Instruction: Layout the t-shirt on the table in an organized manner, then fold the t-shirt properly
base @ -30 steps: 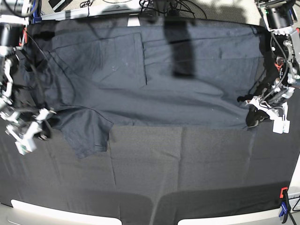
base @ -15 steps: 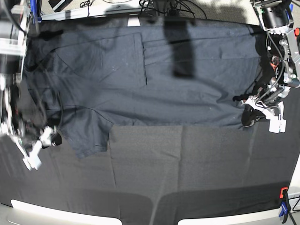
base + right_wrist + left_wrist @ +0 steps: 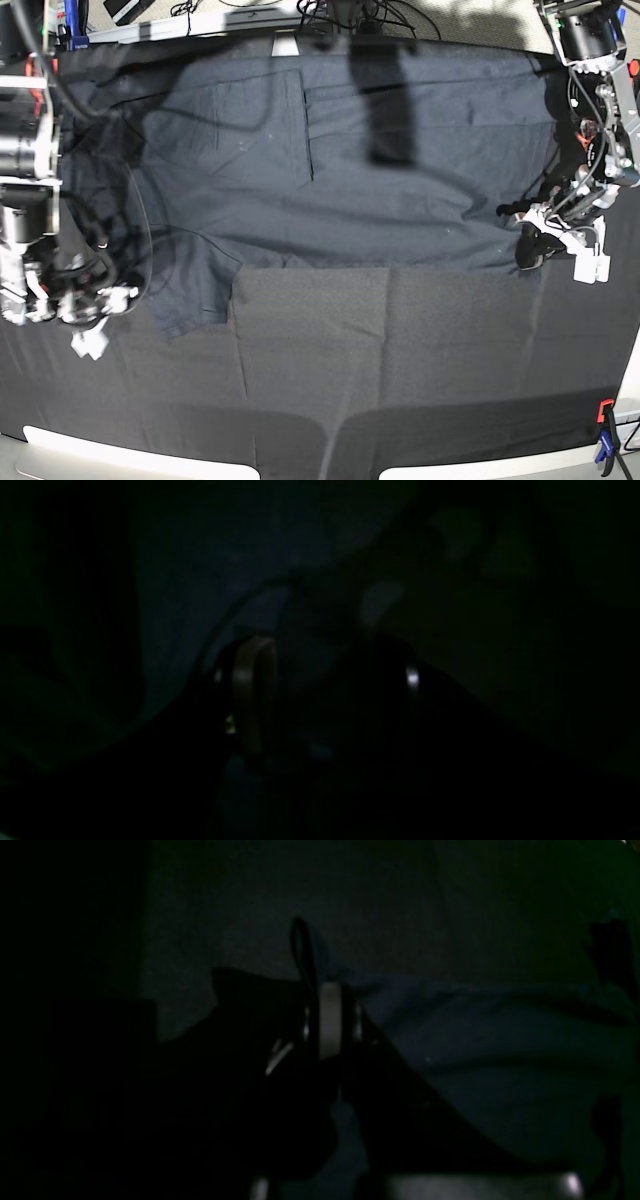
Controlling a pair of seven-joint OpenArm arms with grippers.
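Observation:
The dark t-shirt (image 3: pixel 330 160) lies spread flat across the far half of the black-clothed table (image 3: pixel 400 350), with one sleeve (image 3: pixel 195 285) pointing toward the front left. My left gripper (image 3: pixel 528 248) sits at the shirt's lower right corner. In the left wrist view it (image 3: pixel 330 1010) looks shut, with navy fabric (image 3: pixel 500 1040) running up to the fingers. My right gripper (image 3: pixel 95 310) is above the table cloth just left of the sleeve. In the very dark right wrist view its fingers (image 3: pixel 255 690) stand apart, so it (image 3: pixel 332 680) is open.
A red and blue clamp (image 3: pixel 604 440) holds the cloth at the front right corner. The pale table edge (image 3: pixel 130 455) runs along the front. Cables (image 3: pixel 340 12) lie behind the far edge. A dark shadow band (image 3: pixel 385 100) crosses the shirt.
My right arm has lowered its gripper beside the sleeve. My left gripper has shifted a little left.

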